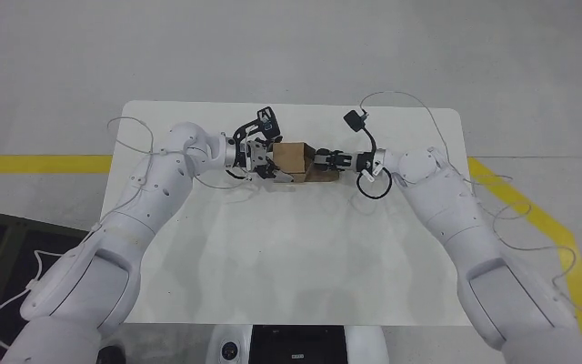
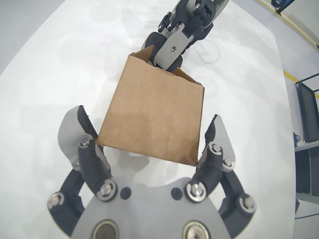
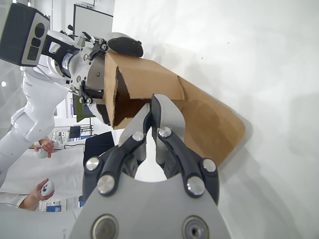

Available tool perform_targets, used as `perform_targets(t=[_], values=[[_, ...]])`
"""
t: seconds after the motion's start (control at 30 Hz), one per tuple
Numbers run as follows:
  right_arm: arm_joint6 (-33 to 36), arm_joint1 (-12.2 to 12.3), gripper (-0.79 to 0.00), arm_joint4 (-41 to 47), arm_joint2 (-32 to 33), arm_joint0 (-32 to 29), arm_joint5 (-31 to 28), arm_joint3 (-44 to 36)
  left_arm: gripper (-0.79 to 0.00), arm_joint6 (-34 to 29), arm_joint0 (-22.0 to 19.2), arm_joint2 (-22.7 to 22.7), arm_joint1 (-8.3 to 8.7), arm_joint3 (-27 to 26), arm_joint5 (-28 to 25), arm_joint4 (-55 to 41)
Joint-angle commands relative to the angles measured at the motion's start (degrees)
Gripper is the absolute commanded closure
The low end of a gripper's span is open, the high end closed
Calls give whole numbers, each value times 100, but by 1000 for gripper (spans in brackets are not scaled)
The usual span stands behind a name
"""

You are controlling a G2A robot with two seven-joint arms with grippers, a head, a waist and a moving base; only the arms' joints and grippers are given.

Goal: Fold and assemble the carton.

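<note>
A brown carton (image 1: 291, 156) lies on its side at the back middle of the white table (image 1: 273, 264). My left gripper (image 1: 262, 166) is open around its closed end. In the left wrist view the carton (image 2: 154, 115) sits between that gripper's (image 2: 148, 115) spread fingers (image 2: 82, 125), which touch its two near corners. My right gripper (image 1: 318, 162) is at the opposite, open end. Its fingers (image 3: 162, 115) are pressed together, and the right gripper (image 3: 152, 100) has its tips just inside the carton's (image 3: 147, 75) mouth. One flap (image 3: 211, 130) lies flat on the table beside them.
Loose cables trail from both arms: a black loop (image 1: 373, 182) by the right wrist and a thin wire (image 1: 136, 136) at the table's left back corner. Bare tabletop stretches in front of the carton to the near edge (image 1: 273, 320).
</note>
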Motion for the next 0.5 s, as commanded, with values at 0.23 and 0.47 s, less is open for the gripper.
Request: perform_targets(t=[0.23,0.47], values=[[-136,-17,0,-81,57,13,-165,60,-785,-75,16,-52,5,-43,-14,-15],[51,-106,0,-26,-63,-126,-221,-174,-785,-132,25,-43,-3,-93,-14,-47]])
